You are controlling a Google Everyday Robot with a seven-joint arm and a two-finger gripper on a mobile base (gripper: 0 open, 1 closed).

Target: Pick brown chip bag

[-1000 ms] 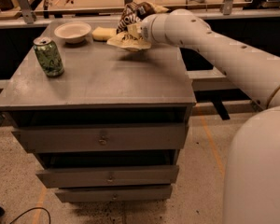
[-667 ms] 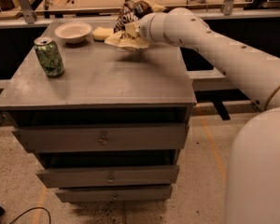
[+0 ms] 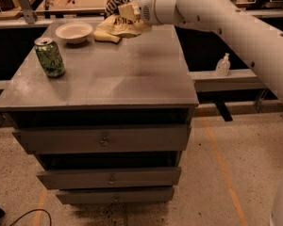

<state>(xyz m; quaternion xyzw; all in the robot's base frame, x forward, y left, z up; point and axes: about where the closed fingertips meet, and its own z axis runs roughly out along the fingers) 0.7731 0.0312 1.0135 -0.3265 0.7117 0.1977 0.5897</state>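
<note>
The brown chip bag (image 3: 121, 13) is crinkled, dark brown with white lettering at its top end and tan-cream at its lower end. It hangs at the far edge of the grey cabinet top (image 3: 113, 74), raised slightly off the surface. My gripper (image 3: 128, 12) is at the far middle of the top, shut on the bag, with my white arm (image 3: 217, 13) reaching in from the right. The wrist hides most of the fingers.
A green soda can (image 3: 49, 56) stands at the left of the top. A white bowl (image 3: 74, 32) sits at the far left, with a plain yellow block (image 3: 105, 35) beside it under the bag. A small clear bottle (image 3: 222, 65) stands on a ledge to the right. A workbench runs behind.
The bag and my gripper have risen from the cabinet top and shifted slightly left. The view has not shifted. The can, bowl and yellow block stay in place.
</note>
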